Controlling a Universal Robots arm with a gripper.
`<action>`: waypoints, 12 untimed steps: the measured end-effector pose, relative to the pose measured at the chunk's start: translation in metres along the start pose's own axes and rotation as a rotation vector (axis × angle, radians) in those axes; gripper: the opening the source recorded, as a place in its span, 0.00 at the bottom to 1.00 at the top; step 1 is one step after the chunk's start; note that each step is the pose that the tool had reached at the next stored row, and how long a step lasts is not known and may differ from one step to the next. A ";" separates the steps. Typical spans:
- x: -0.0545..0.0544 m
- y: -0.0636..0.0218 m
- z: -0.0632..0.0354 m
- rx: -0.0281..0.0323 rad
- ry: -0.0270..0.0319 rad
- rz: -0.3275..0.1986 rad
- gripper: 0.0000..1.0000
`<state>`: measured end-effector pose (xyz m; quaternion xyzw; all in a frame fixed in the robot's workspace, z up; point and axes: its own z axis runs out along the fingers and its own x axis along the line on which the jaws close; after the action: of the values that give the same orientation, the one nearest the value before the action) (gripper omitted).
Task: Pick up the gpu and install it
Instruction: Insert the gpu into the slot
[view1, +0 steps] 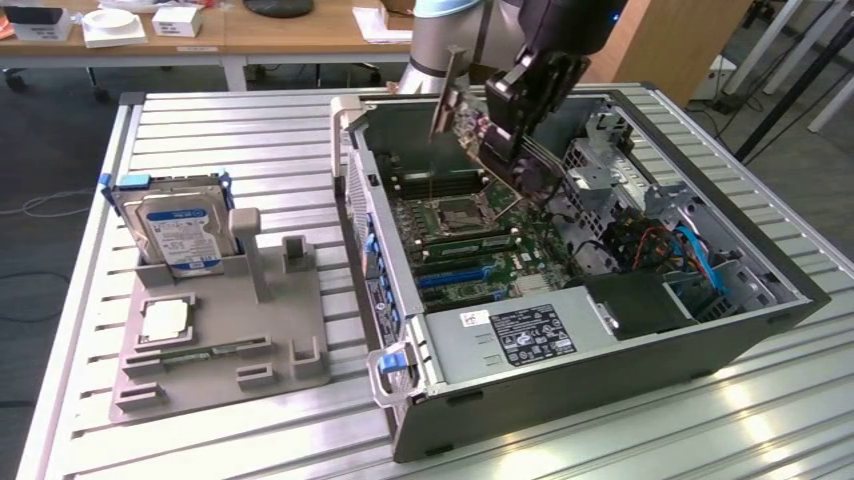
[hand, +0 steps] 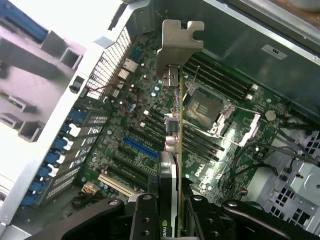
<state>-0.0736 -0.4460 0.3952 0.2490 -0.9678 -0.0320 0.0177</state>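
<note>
Holding the gpu (hand: 176, 125) in the air over the motherboard (hand: 125, 115) of the open computer case (view1: 561, 400), not yet seated.
Pinched edge-on in the gripper (hand: 172, 215), closed near the middle of the card. Turned upright, probably to meet the blue slot (hand: 140, 147) edge-first. Well apart from the hard drive (view1: 180, 230) on the grey stand (view1: 254, 340) at the exterior view's left.

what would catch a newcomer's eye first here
The gripper is shut on the gpu, holding it over the motherboard inside the open case. On the exterior view's left, a hard drive stands upright in a grey holder.
</note>
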 end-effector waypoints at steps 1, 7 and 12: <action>0.000 -0.0001 0.0000 0.0003 0.0010 -0.014 0.27; 0.000 -0.0002 0.0000 0.0018 0.0071 -0.100 0.27; 0.000 -0.0002 0.0000 0.0034 0.0126 -0.181 0.27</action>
<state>-0.0732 -0.4460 0.3951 0.3356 -0.9413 -0.0303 0.0205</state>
